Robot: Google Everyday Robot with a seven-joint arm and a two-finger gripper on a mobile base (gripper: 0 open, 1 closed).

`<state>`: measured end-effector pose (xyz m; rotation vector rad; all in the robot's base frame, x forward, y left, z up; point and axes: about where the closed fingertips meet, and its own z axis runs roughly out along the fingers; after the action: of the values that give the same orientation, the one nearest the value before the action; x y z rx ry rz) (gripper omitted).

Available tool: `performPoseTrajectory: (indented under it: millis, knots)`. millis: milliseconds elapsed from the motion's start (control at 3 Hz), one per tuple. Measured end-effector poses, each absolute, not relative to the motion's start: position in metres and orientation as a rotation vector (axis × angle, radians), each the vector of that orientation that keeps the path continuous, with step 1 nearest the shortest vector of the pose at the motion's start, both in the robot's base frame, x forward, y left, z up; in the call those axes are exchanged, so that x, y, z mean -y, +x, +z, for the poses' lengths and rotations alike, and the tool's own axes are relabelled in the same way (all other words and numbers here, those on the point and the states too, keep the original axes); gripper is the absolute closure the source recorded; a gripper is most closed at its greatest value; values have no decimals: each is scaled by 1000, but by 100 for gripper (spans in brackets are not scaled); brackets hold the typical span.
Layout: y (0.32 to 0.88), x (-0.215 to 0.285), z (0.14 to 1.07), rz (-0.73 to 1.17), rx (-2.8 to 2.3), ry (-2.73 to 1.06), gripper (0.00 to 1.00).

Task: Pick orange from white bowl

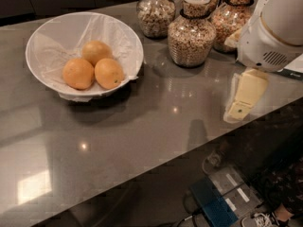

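We're taking the orange (109, 73) nearest the arm as the target. It's sitting at approx. 4 o'clock inside the white bowl (134, 45), on the crinkled paper lining and close to the rim. It's touching one twin at its 9 o'clock and another at its 11 o'clock. It's looking slightly oval, w/ the long axis running roughly 12 to 6 in the camera view. The bowl is resting on the far-left part of the desk (156, 122).

The cereal jars (191, 32) are standing at about 2 o'clock from the bowl. They're apart from it and lying just off the straight line to the arm.

The gripper (235, 79) is hanging over the desk's right edge, well apart from the bowl, w/ the fingers (247, 94) looking apart and holding nothing.

From the gripper, the orange is lying at approx. 9 o'clock. We're judging the reach needs to run leftward across bare desk, keeping near-side of the jars, then drop over the rim from the bowl's 4 o'clock side.
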<state>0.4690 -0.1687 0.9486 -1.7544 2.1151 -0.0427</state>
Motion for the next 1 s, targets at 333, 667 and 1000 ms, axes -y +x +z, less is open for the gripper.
performPoseTrajectory:
  millis: [333, 667, 1000]
  knots:
    - [484, 136, 954, -19, -2002, -1816, 0]
    - [484, 136, 954, -18, -2002, -1815, 0]
    - [492, 126, 952, 21, -1984, -1775, 0]
